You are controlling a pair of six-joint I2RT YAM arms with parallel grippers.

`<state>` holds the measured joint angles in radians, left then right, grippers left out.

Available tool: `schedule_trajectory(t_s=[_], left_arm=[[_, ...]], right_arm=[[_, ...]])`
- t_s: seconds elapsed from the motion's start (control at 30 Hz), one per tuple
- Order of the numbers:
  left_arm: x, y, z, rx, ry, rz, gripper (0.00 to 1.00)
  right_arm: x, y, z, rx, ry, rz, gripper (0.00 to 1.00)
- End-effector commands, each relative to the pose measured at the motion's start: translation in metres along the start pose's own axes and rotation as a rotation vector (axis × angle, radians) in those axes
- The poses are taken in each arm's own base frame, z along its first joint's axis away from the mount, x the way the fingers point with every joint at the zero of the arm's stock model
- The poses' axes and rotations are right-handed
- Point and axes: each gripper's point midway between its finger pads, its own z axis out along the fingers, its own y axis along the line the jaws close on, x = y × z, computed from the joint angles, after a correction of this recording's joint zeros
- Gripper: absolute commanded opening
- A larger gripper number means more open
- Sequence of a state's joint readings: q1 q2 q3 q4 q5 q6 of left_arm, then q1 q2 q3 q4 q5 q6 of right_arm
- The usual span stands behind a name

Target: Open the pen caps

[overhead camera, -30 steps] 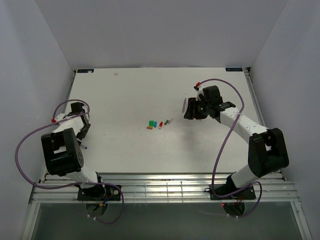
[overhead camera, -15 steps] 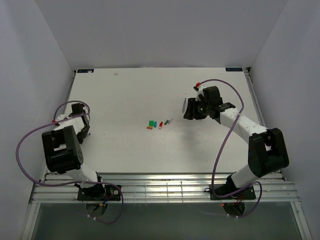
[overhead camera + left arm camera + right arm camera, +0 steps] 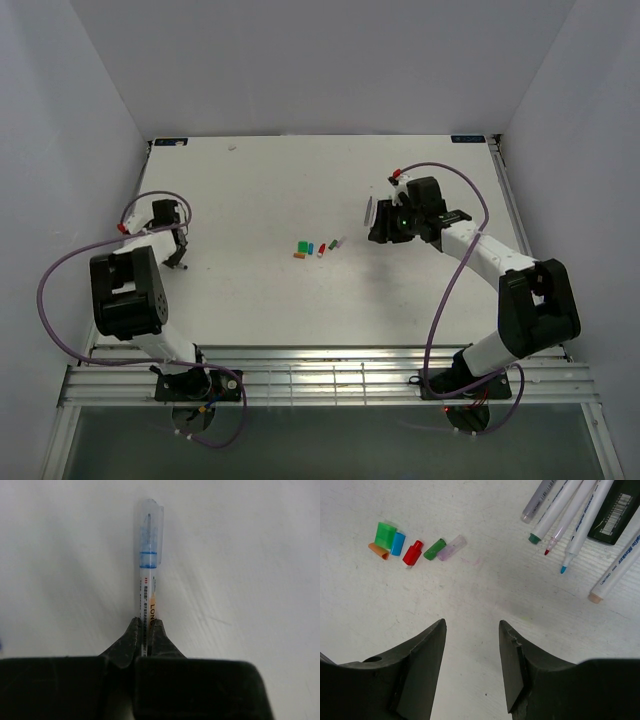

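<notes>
In the left wrist view my left gripper (image 3: 146, 622) is shut on a pen (image 3: 148, 592) with a white printed barrel, held near the barrel's middle. Its clear blue cap (image 3: 149, 532) sits on the far end, pointing away from me. From the top view this gripper (image 3: 179, 262) is at the table's left side. My right gripper (image 3: 472, 625) stands open over bare table, holding nothing. Loose pen caps (image 3: 412, 553) in green, orange, blue, red and clear lie ahead to its left, and show mid-table (image 3: 318, 246) from above. Several uncapped pens (image 3: 555, 510) and a black marker (image 3: 615, 510) lie at upper right.
White walls close in the white table (image 3: 260, 190) on the left, back and right. A metal rail (image 3: 330, 375) runs along the near edge by the arm bases. Purple cables (image 3: 60, 280) loop off both arms.
My left gripper has gone from open to shut on the blue-capped pen and has shifted a little to the right and farther from the base. The right arm has barely moved.
</notes>
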<state>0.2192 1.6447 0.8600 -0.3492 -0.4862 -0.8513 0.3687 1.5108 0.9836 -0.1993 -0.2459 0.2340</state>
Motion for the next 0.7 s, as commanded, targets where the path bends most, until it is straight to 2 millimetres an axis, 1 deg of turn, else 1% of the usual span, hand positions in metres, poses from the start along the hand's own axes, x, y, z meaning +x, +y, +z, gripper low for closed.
schedule_trajectory(t_s=[0.0,0.03,0.07,0.1,0.13,0.17,0.2,0.23,0.27,0.3,0.33,0.37,0.4,0.43,0.47,0.5,0.53,0.57,0.6,0.63,0.67], left_arm=[[0.044,-0.050,-0.026,0.186,0.138,0.131,0.00],[0.053,-0.063,-0.040,0.225,0.140,0.172,0.00],[0.048,-0.080,-0.057,0.289,0.126,0.171,0.00],[0.055,-0.093,-0.074,0.346,0.129,0.197,0.00],[0.065,-0.108,-0.094,0.412,0.135,0.227,0.00],[0.063,-0.120,-0.118,0.495,0.138,0.234,0.00],[0.066,-0.131,-0.136,0.571,0.143,0.243,0.00],[0.074,-0.141,-0.157,0.661,0.156,0.267,0.00],[0.092,-0.143,-0.176,0.776,0.226,0.313,0.00],[0.083,-0.159,-0.213,0.951,0.205,0.299,0.00],[0.089,-0.161,-0.233,1.050,0.223,0.312,0.00],[0.091,-0.163,-0.252,1.146,0.235,0.320,0.00],[0.100,-0.164,-0.278,1.303,0.261,0.337,0.00],[0.100,-0.161,-0.300,1.388,0.259,0.340,0.00],[0.105,-0.158,-0.311,1.437,0.275,0.351,0.00],[0.109,-0.156,-0.324,1.499,0.279,0.371,0.00],[0.114,-0.154,-0.336,1.539,0.284,0.393,0.00],[0.118,-0.152,-0.342,1.562,0.293,0.407,0.00],[0.120,-0.152,-0.349,1.598,0.296,0.409,0.00],[0.130,-0.149,-0.358,1.639,0.333,0.429,0.00],[0.133,-0.147,-0.364,1.663,0.349,0.430,0.00]], right_arm=[[-0.011,0.006,-0.009,-0.011,-0.062,-0.016,0.52],[-0.011,0.007,-0.010,-0.014,-0.067,-0.015,0.52],[-0.013,0.009,-0.011,-0.018,-0.077,-0.016,0.52],[-0.016,0.011,-0.015,-0.023,-0.089,-0.013,0.52],[-0.017,0.014,-0.017,-0.037,-0.094,-0.015,0.52],[-0.020,0.018,-0.022,-0.049,-0.103,-0.016,0.52],[-0.022,0.022,-0.024,-0.063,-0.108,-0.015,0.52],[-0.023,0.026,-0.026,-0.082,-0.110,-0.008,0.52],[-0.024,0.035,-0.029,-0.126,-0.111,-0.008,0.52],[-0.026,0.041,-0.033,-0.156,-0.118,-0.007,0.52],[-0.025,0.048,-0.035,-0.190,-0.116,0.020,0.52],[-0.023,0.060,-0.038,-0.258,-0.103,0.034,0.52],[-0.029,0.070,-0.041,-0.307,-0.125,0.039,0.52],[-0.023,0.084,-0.045,-0.391,-0.099,0.094,0.52],[-0.026,0.094,-0.048,-0.444,-0.113,0.107,0.52],[-0.038,0.104,-0.052,-0.502,-0.165,0.102,0.52],[-0.038,0.116,-0.058,-0.566,-0.159,0.111,0.52],[-0.036,0.122,-0.060,-0.600,-0.146,0.171,0.52],[-0.039,0.129,-0.062,-0.631,-0.152,0.181,0.52],[-0.044,0.142,-0.067,-0.683,-0.179,0.162,0.52],[-0.045,0.148,-0.067,-0.705,-0.170,0.194,0.52]])
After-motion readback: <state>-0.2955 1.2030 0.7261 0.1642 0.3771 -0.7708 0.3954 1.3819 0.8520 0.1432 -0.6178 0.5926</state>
